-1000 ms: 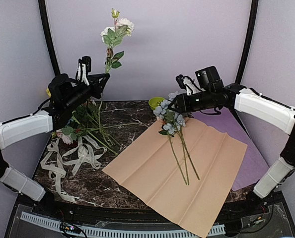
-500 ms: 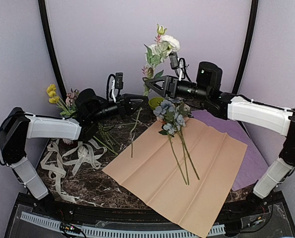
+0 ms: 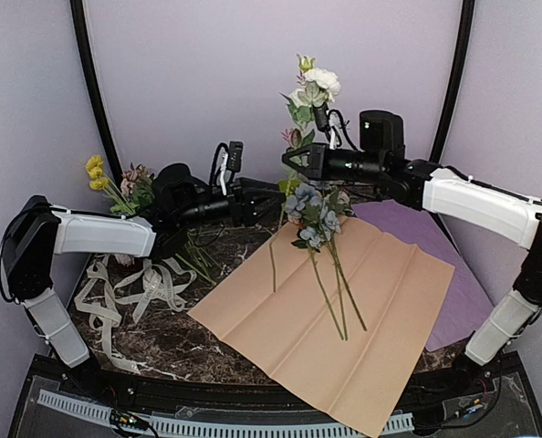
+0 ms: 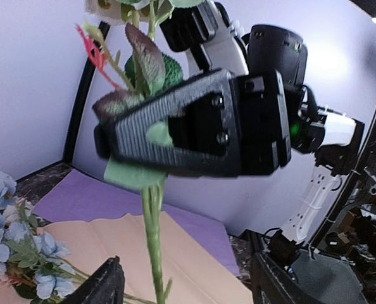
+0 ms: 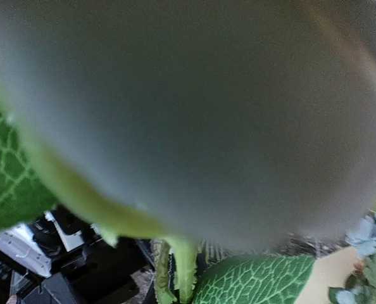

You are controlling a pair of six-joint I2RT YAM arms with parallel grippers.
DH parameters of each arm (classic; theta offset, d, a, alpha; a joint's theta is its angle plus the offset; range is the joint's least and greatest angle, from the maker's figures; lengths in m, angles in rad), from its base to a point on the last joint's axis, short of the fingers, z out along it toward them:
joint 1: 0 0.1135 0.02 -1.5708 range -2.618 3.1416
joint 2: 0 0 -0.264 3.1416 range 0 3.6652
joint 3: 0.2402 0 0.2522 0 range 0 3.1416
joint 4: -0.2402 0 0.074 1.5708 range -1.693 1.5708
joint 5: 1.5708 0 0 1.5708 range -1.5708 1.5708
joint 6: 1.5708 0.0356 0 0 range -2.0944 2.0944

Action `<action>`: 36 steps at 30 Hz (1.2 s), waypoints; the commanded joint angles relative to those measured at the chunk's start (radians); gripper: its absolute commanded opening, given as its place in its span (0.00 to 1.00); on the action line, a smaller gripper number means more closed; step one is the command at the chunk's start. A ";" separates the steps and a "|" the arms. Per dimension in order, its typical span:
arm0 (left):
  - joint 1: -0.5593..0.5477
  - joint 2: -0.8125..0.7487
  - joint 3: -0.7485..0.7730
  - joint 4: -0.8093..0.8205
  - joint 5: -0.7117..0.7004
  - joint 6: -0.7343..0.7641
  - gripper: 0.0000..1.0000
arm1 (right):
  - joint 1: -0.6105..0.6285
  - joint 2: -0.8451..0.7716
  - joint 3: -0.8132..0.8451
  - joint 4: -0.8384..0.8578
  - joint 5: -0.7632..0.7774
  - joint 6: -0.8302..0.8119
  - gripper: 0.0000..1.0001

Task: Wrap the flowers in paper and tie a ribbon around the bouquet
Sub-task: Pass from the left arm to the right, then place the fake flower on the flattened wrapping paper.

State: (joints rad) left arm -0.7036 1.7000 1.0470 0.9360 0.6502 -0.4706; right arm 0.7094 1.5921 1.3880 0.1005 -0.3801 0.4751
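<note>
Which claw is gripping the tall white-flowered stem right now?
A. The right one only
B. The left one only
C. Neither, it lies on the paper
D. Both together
A: the right claw is clamped on the white-flowered stem, while the left claw stands open around it without touching.

Left arm (image 3: 98, 235), right arm (image 3: 476, 203): white link shells, black joints, black cables. Right gripper (image 3: 289, 164): black ribbed fingers (image 4: 169, 136), screw-fastened.

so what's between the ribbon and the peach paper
Dark marble tabletop with some green flower stems on it lies between the ribbon and the peach paper, clearest in the top view.
</note>
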 commanded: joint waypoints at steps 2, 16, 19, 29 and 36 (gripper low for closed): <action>-0.002 -0.092 0.025 -0.327 -0.198 0.238 0.73 | -0.130 -0.050 0.148 -0.586 0.155 -0.080 0.00; 0.014 0.113 0.264 -0.908 -0.498 0.333 0.72 | -0.327 0.130 0.118 -0.913 0.153 -0.149 0.00; 0.014 0.147 0.272 -0.941 -0.504 0.323 0.71 | -0.344 0.223 0.144 -0.908 0.125 -0.168 0.00; 0.022 0.155 0.252 -0.943 -0.501 0.328 0.70 | -0.355 0.458 0.285 -0.871 0.095 -0.176 0.08; 0.028 0.161 0.244 -0.950 -0.513 0.336 0.70 | -0.367 0.549 0.352 -0.850 0.114 -0.159 0.17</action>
State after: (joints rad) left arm -0.6834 1.8866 1.2930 -0.0010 0.1516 -0.1524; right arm 0.3546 2.1105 1.7023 -0.7853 -0.2703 0.3088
